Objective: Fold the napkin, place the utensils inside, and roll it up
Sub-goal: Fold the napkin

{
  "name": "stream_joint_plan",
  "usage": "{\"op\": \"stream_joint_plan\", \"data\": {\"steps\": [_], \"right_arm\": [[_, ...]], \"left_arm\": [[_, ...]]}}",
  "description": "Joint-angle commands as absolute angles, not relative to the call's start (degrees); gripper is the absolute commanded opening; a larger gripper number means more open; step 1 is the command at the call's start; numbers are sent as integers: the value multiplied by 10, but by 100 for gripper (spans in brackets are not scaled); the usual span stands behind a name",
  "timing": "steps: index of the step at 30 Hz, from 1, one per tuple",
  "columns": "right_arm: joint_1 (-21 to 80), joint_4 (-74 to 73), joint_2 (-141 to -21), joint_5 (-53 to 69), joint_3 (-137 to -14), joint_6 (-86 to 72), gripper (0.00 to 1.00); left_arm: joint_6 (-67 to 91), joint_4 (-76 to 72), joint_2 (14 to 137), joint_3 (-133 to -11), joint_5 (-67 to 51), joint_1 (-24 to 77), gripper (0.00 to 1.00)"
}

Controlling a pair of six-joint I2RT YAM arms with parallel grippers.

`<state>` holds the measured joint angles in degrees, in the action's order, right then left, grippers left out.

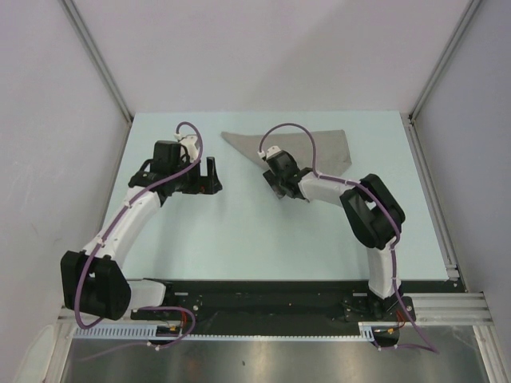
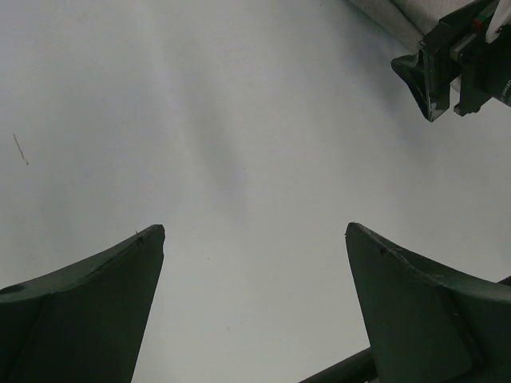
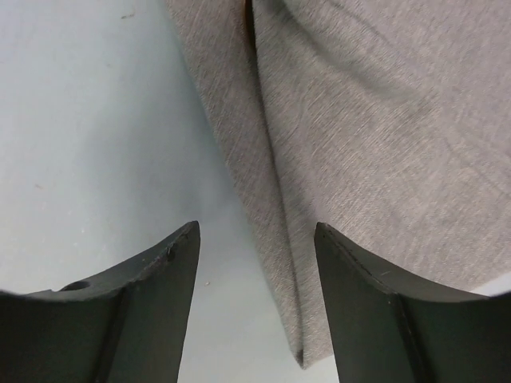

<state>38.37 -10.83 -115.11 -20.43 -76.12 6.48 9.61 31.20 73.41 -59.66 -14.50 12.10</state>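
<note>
napkin (image 1: 319, 148) lies folded in a triangle by the worktop's (image 1: 239, 239) far edge. right gripper (image 3: 255, 231), jaws partly open, straddles its near tip without gripping. left gripper (image 2: 255, 231) gapes wide, holding nothing.

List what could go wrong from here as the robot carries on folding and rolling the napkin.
1. The right gripper has its jaws open astride the pointed tip of the napkin, where two layers overlap. Closing there might catch only one layer and pull the fold open.
2. The left gripper hangs open over bare table, apart from the cloth, so nothing pins it. A pull from the right side may drag the whole napkin instead of folding it.
</note>
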Motion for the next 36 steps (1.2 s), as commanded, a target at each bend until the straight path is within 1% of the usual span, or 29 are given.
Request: {"op": "stream_joint_plan", "data": {"steps": [1,6,10,18,20,22,24,26,27,28,36], "right_arm": [[385,-73,-1165,-238,-784,112,63],[384,-63,-1180,-225,-789,126,58],[382,-65,-1195,-220,-800,131,44],[375,-70,-1210,-213,-802,135,29],[374,-73,-1214,-208,-803,136,25],[370,-77,-1218,-197,-808,136,15],[368,-90,-1222,-186,-816,137,13],[367,-105,-1227,-180,-824,135,9],[367,-112,-1229,-177,-829,134,6],[367,-116,-1228,-176,-830,133,0],[389,-164,-1197,-163,-816,94,0]], "left_arm": [[97,305,736,-594,-141,125,100],[97,305,736,-593,-142,125,100],[97,305,737,-594,-142,125,99],[98,305,737,-594,-145,125,100],[98,305,737,-594,-146,125,100],[98,305,737,-594,-147,125,100],[98,305,737,-594,-147,125,100],[98,305,737,-594,-147,126,100],[98,305,737,-594,-149,126,100],[98,304,737,-594,-148,126,100],[107,294,733,-589,-146,135,100]]}}
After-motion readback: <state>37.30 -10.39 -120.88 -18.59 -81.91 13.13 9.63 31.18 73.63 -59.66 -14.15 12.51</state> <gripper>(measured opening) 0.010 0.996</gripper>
